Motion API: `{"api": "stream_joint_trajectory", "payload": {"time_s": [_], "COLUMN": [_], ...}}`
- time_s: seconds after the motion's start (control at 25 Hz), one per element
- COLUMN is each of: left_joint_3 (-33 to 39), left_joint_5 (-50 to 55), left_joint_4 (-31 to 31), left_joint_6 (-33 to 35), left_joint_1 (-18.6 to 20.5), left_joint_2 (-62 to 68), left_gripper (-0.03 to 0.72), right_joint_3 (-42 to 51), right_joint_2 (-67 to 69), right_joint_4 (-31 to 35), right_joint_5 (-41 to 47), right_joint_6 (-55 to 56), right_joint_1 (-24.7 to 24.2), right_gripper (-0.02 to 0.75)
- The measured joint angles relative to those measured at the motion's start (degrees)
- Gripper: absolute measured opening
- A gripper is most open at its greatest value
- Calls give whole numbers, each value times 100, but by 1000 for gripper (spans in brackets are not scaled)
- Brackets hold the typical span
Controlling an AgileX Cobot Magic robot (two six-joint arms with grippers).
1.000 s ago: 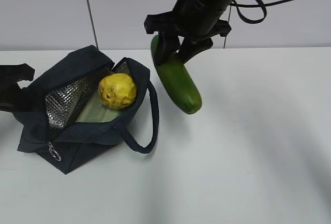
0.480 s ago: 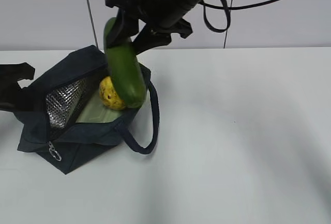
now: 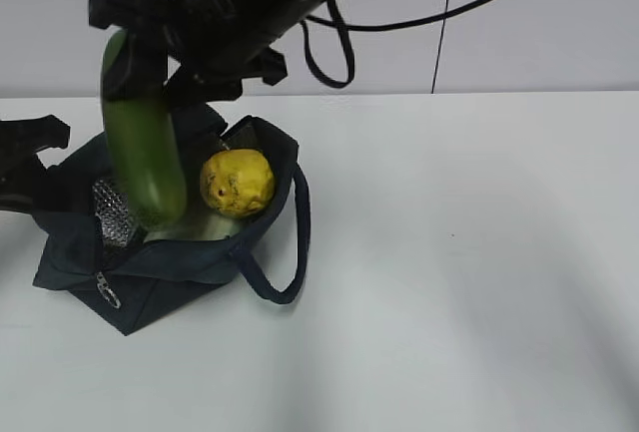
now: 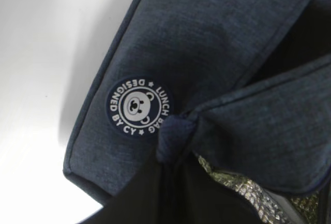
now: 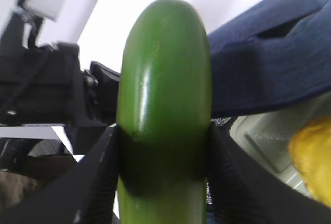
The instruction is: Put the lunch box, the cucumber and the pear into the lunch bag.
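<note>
1. Dark green, glossy cucumber (image 3: 143,158) is clamped in my right gripper (image 5: 163,157), jaws pressed on both flanks near its upper end. It hangs nearly upright, rounded lower tip just inside the mouth of the lunch bag (image 3: 150,277).
2. Step in hand, as I read it: loading the cucumber, last of three items. Pear (image 3: 238,182) already sits in the bag to the right of the cucumber, resting on the pale sage lid of the lunch box (image 3: 205,227).
3. Left gripper (image 3: 22,168) is at the bag's left side, jaws clenched. It looks to be pinching the fabric edge to hold the mouth open, but the exact contact isn't visible.
4. Next move, my judgement: lower and tilt the cucumber into the gap left of the pear, then release. It's about as long as the bag, so it probably needs laying along the length.
5. Materials: bag is soft navy woven fabric with crinkled silver foil lining (image 4: 243,185), looped strap (image 3: 285,242) and ring zipper pull (image 3: 108,290). Pear skin is bumpy yellow with brown spots. Cucumber is smooth, likely slippery.
</note>
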Motion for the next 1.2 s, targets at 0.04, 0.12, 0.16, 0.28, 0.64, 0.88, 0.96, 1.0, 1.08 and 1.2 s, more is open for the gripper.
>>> {"api": "stream_joint_trajectory", "payload": {"time_s": [0.04, 0.12, 0.16, 0.28, 0.64, 0.88, 0.96, 1.0, 1.08, 1.2], "left_joint_3": [0, 0, 0, 0, 0, 0, 0, 0, 0, 0], "left_joint_5": [0, 12, 18, 24, 77, 78, 83, 83, 83, 83], "left_joint_4": [-1, -7, -13, -13, -13, -19, -19, -19, -19, -19], "left_joint_6": [0, 0, 0, 0, 0, 0, 0, 0, -11, -11], "left_joint_1": [0, 0, 0, 0, 0, 0, 0, 0, 0, 0], "left_joint_2": [0, 0, 0, 0, 0, 0, 0, 0, 0, 0], "left_gripper": [1, 1, 1, 1, 1, 1, 1, 1, 1, 1], "right_joint_3": [0, 0, 0, 0, 0, 0, 0, 0, 0, 0], "right_joint_2": [101, 291, 385, 504, 559, 559, 509, 488, 389, 291], "right_joint_4": [0, 0, 0, 0, -81, -161, -283, -362, -539, -866], "right_joint_5": [0, -53, -118, -338, -805, -810, -810, -799, -774, -672], "right_joint_6": [0, 0, 0, 0, 199, 530, 552, 578, 728, 1120], "right_joint_1": [60, 141, 183, 222, 222, 222, 222, 222, 222, 222], "right_gripper": [351, 351, 351, 351, 351, 329, 329, 329, 329, 329]}}
